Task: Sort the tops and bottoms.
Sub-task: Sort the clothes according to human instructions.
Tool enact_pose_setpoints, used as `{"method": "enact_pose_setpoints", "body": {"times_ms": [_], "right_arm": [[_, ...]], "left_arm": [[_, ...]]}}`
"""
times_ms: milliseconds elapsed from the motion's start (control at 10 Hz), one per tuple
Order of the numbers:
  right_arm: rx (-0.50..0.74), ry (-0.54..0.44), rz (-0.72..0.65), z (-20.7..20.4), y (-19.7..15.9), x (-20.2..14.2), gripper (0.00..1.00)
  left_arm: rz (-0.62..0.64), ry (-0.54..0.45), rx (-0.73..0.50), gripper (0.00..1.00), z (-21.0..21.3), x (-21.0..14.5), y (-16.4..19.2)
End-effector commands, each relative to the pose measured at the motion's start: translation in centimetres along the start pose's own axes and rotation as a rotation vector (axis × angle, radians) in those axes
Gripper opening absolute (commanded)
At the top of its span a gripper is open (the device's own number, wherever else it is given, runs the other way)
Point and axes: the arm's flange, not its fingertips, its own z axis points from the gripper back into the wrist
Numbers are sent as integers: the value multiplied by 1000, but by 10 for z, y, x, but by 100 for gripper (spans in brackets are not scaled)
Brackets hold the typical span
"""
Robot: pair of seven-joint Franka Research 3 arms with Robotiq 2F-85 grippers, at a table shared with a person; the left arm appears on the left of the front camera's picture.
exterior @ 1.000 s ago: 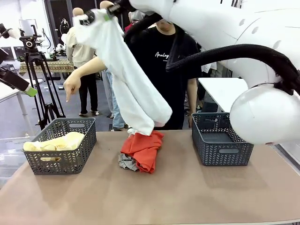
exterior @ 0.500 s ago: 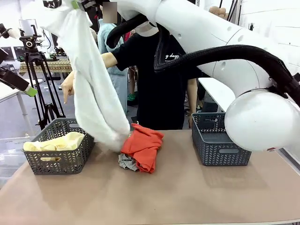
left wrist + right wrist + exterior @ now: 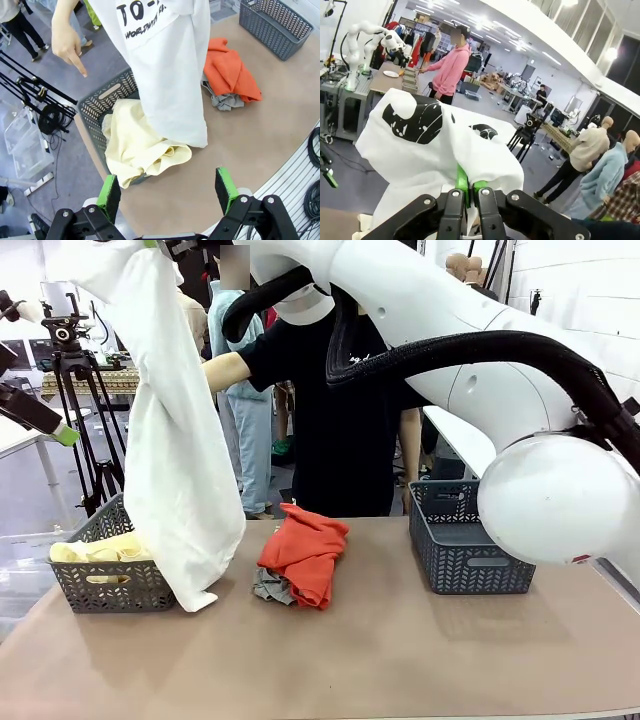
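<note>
My right gripper [image 3: 468, 187], fingers pinched shut on the white garment [image 3: 180, 440], holds it high, its lower end hanging at the basket [image 3: 100, 588] containing the yellow garment [image 3: 95, 550]. My left gripper [image 3: 167, 192] hangs above, fingers wide, empty.

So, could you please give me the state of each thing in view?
right gripper: shut on the white T-shirt
white T-shirt: hanging by the left basket
left gripper: open, holding nothing
pale yellow garment: crumpled in the left basket
orange-red garment: heaped on the table, over the grey garment
person's hand: pointing down towards the left basket
right basket: upright on the table
</note>
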Motion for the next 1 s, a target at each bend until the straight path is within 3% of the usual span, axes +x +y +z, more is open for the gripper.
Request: {"method": "enact_pose_setpoints", "body": {"times_ms": [0, 400, 600, 700, 900], "right_arm": [[-2, 20, -14, 3, 0, 8, 0], [-4, 12, 2, 1, -2, 0, 0], [215, -102, -31, -65, -41, -46, 0], [276, -113, -16, -99, -54, -57, 0], [347, -26, -31, -155, -79, -89, 0]], "left_arm": [[12, 4, 10, 99, 1, 2, 2], [12, 4, 10, 99, 1, 2, 2], [12, 4, 10, 99, 1, 2, 2], [12, 4, 10, 99, 1, 2, 2], [12, 4, 10, 99, 1, 2, 2]]}}
